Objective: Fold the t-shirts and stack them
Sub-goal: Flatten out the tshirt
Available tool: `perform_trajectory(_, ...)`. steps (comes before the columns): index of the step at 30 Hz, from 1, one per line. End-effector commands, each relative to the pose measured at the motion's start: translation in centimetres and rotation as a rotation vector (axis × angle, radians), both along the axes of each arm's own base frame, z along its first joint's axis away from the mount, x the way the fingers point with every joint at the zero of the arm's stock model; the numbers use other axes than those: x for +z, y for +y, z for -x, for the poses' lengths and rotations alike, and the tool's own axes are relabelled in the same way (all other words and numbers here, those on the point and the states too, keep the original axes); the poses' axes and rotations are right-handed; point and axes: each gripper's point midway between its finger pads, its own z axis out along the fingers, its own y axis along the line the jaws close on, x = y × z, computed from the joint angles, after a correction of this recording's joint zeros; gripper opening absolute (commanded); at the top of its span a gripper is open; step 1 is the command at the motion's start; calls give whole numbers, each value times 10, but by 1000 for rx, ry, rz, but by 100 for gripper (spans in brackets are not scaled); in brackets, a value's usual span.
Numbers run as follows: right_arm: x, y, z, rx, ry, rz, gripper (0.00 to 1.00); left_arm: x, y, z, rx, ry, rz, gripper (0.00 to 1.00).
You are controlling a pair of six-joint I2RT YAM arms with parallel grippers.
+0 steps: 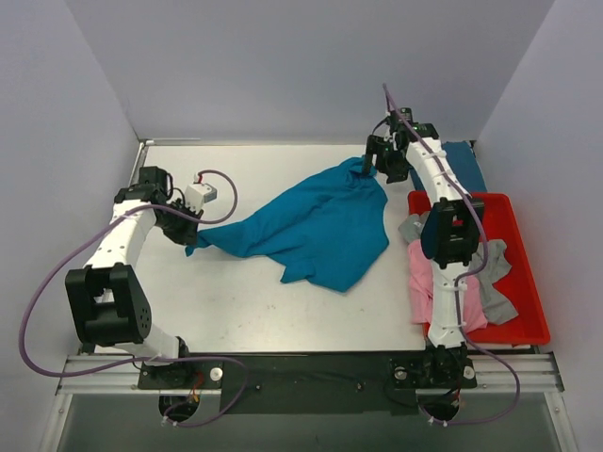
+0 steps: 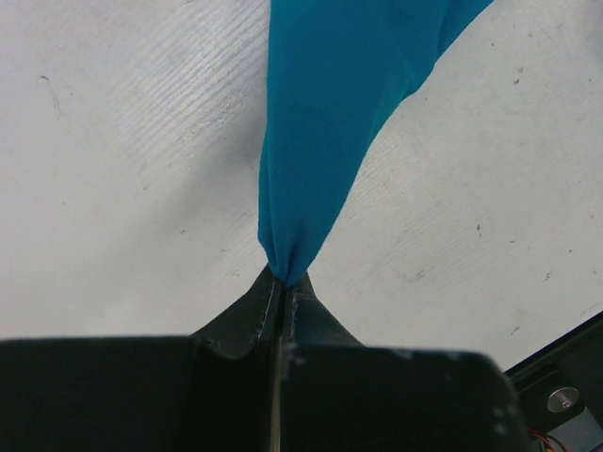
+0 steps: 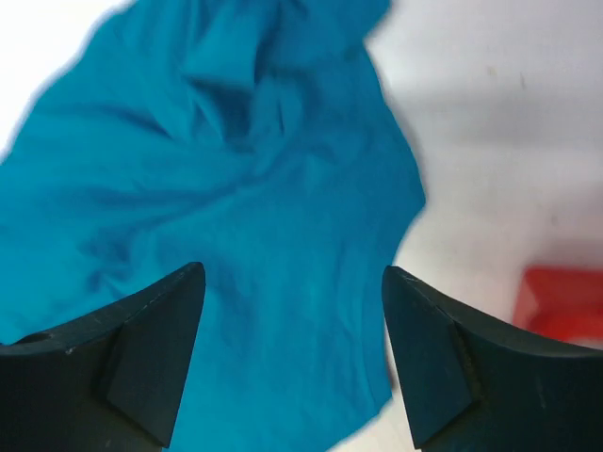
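A teal-blue t-shirt (image 1: 316,226) lies crumpled across the middle of the white table. My left gripper (image 1: 191,231) is shut on its left corner, and in the left wrist view the cloth (image 2: 320,122) runs up out of the shut fingertips of that gripper (image 2: 285,281). My right gripper (image 1: 369,168) is open over the shirt's far right edge, and in the right wrist view the shirt (image 3: 236,217) lies below and between the spread fingers (image 3: 151,348) of that gripper (image 3: 294,282). A pink t-shirt (image 1: 422,282) and a grey t-shirt (image 1: 495,282) lie in the red tray (image 1: 523,282). Another blue shirt (image 1: 466,169) lies folded at the back right.
The red tray stands at the right side of the table, partly under my right arm (image 1: 448,235). White walls enclose the table on the left, back and right. A metal rail (image 1: 301,363) runs along the near edge.
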Motion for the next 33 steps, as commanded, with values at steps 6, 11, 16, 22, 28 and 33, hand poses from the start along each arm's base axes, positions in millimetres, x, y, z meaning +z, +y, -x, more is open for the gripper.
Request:
perform_trajectory(6,53,13,161,-6,-14,254,71,11,12,-22,44,-93,-19,0)
perform_trajectory(11,-1,48,244,49,98,193,70,16,14,-28,50,-103,-20,0)
perform_trajectory(16,-53,91,296,111,228,13,69,16,14,-27,34,-103,-31,0)
perform_trajectory(22,-91,106,296,92,313,19,65,17,13,-26,30,-104,-38,0)
perform_trajectory(28,-97,92,300,59,333,68,17,22,17,-24,45,-110,-64,0)
perform_trajectory(33,-46,68,279,16,200,9,0,34,22,-34,64,-146,-84,0)
